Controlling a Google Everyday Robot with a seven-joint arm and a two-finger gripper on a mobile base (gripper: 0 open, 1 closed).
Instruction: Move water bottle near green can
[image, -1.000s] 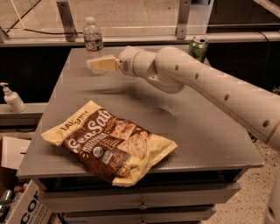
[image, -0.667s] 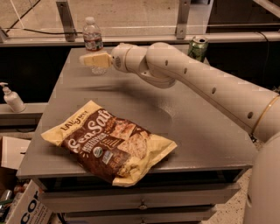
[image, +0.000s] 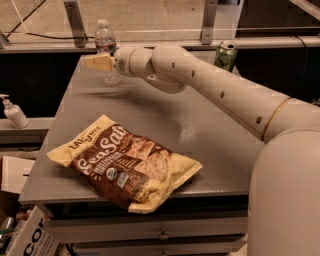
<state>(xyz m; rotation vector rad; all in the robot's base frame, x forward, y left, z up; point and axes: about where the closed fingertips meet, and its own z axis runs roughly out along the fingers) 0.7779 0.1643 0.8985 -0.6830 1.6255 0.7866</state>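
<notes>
Over the last second the arm has swung left and back across the grey table, and the gripper now hangs at the far left corner, overlapping the lower half of the water bottle from this view. It was short of the bottle a moment ago. The gripper is still spread wide, but it cannot be told here whether it touches the bottle or only passes in front of it. The bottle stands upright where it was, well apart from the green can at the far right edge. The reach looks nearly complete, but the grasp is unconfirmed and the carry across to the can is not yet begun. The sea salt chip bag lies untouched at the near side.
</notes>
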